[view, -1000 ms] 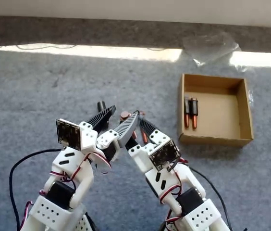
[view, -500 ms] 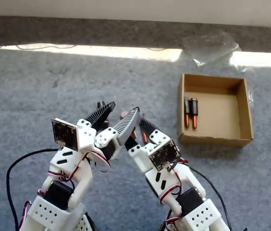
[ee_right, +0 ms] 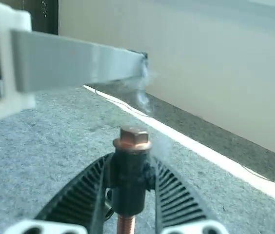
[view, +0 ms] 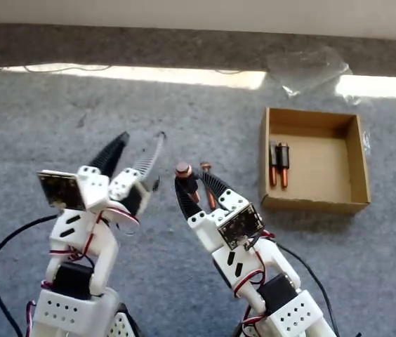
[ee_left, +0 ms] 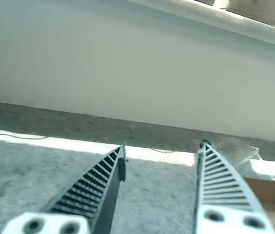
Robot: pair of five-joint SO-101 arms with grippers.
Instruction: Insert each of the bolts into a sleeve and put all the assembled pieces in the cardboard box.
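Right gripper (view: 192, 179) is clamped on a black cylindrical sleeve (ee_right: 127, 183) with a copper-coloured hex-head bolt (ee_right: 133, 139) seated in it. The bolt's head stands clear of the sleeve's far end, and a copper shank shows at the near end, between the ribbed black fingers (ee_right: 79, 195). In the high view the joined piece sits over the grey carpet (view: 43, 126), to the left of the open brown cardboard box (view: 310, 205) and apart from it.

The left gripper (view: 142, 135) has its two ribbed fingers spread wide with nothing between them. It is raised over the carpet to the left of the right gripper, not touching it. From its own wrist view the parted fingers (ee_left: 98, 183) frame a strip of carpet and a pale wall (ee_left: 127, 63) beyond.

Inside the box, two more assembled pieces (view: 278, 164) lie side by side near its left wall, black sleeves toward the far wall and copper shanks toward the near one. A crumpled clear plastic bag (view: 309, 69) lies on the carpet beyond the box.
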